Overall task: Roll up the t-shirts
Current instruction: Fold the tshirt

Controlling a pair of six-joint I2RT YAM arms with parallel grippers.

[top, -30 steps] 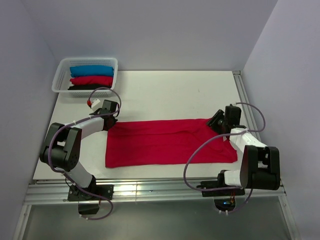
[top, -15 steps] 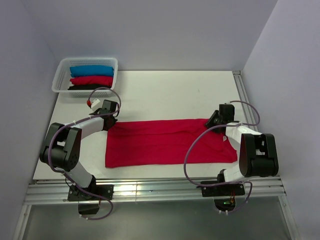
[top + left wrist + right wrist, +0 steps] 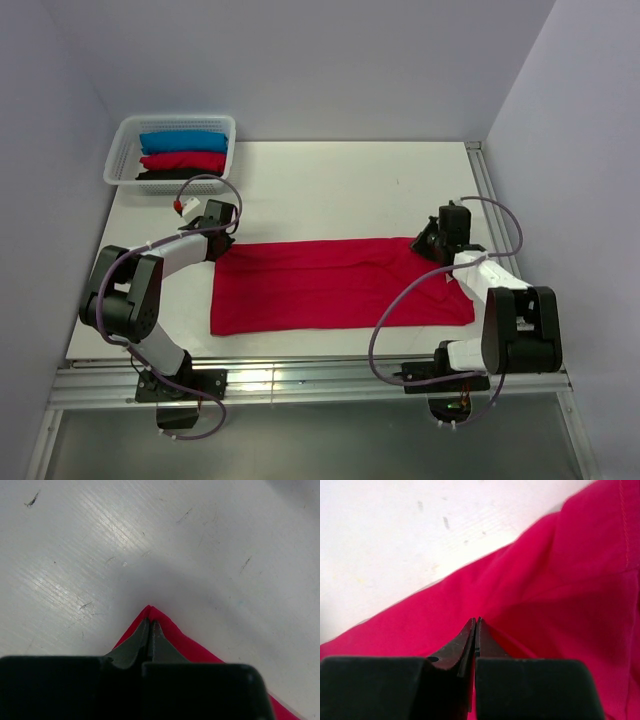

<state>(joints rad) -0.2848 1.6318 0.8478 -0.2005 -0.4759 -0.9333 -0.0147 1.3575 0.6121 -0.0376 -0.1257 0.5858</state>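
Note:
A crimson-red t-shirt [image 3: 340, 285] lies folded into a long flat band across the table's middle. My left gripper [image 3: 222, 245] is at the band's far left corner. In the left wrist view its tips [image 3: 150, 623] are shut on that pointed red corner [image 3: 167, 630]. My right gripper [image 3: 425, 243] is at the band's far right corner. In the right wrist view its tips [image 3: 476, 620] are pressed together on the red cloth [image 3: 560, 580], with a fold rising just to their right.
A white lattice basket [image 3: 120, 150] stands at the far left corner of the white table [image 3: 350, 190]. It holds a blue roll [image 3: 183, 141], a red roll [image 3: 183, 160] and a black roll [image 3: 165, 174]. A metal rail [image 3: 300, 375] runs along the near edge.
The right gripper has gone from open to shut at the red t-shirt's far right corner, shifting slightly left. The left arm and the cloth have stayed put.

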